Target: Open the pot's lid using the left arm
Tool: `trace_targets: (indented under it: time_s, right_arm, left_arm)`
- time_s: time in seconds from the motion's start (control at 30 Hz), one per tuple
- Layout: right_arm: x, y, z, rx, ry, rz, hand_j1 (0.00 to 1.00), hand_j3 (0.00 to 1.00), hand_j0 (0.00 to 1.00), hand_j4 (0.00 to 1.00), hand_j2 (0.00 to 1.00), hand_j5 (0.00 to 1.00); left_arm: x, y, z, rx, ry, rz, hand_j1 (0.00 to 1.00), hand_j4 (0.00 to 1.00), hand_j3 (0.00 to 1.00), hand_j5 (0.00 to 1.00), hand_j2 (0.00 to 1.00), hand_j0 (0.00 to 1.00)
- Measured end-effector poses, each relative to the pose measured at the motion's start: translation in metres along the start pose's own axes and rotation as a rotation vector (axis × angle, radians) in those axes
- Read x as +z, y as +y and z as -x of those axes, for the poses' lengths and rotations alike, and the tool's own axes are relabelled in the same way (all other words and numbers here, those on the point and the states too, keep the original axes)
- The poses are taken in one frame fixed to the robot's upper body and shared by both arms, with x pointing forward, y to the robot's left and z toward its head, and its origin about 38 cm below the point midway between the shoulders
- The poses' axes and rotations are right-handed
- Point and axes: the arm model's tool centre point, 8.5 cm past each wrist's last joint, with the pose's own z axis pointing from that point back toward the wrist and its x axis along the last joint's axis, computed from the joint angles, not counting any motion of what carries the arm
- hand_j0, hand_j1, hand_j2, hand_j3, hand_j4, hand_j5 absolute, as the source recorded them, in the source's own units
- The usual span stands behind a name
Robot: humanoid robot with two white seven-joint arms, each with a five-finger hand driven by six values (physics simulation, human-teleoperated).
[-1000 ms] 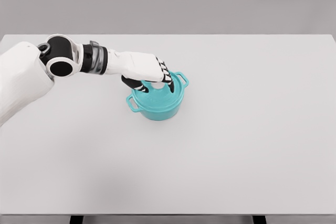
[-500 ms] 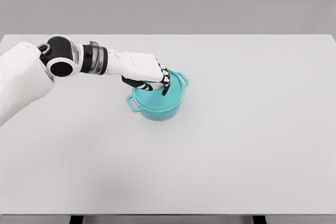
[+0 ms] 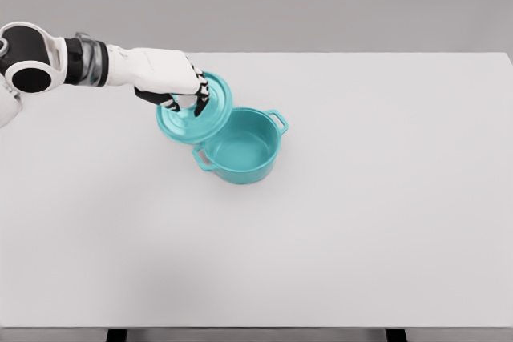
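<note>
Toward the desk's (image 3: 401,222) far-left side, the left hand (image 3: 172,78) grips the lid (image 3: 195,114), tilted and clear of the pot (image 3: 239,148). Pot stands uncovered; setting the lid down seems all that remains.

One pot (image 3: 239,150), teal, with two loop handles on its rim, one at the upper right and one at the lower left; one lid (image 3: 195,111), the same teal, off the pot and tilted; one table (image 3: 385,222), white, bearing the pot; one arm in view, white with black joints, coming in from the left; one hand, the left hand (image 3: 172,86), at that arm's end, its fingers curled on the lid's top; two dark table legs just showing at the bottom edge
</note>
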Motion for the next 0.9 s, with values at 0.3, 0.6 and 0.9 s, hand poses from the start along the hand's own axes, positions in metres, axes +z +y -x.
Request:
trace_targets:
  time_s: [0.3,0.6,0.9]
  right_arm:
    - [0.000,0.000,0.000,0.000,0.000,0.000,1.00,1.00,1.00,1.00,1.00,1.00]
    - [0.000,0.000,0.000,0.000,0.001,0.000,1.00,1.00,1.00,1.00,1.00,1.00]
    - [0.000,0.000,0.000,0.000,0.000,0.000,1.00,1.00,1.00,1.00,1.00,1.00]
  left_arm:
    - [0.038,-0.032,0.024,0.006,0.114,0.089,0.42,0.42,0.42,0.42,0.42,0.42]
    - [0.042,-0.064,0.037,-0.051,0.201,0.232,0.48,0.48,0.48,0.48,0.48,0.48]
    - [0.039,-0.070,0.038,-0.054,0.201,0.253,0.97,0.97,0.97,0.97,0.97,0.97]
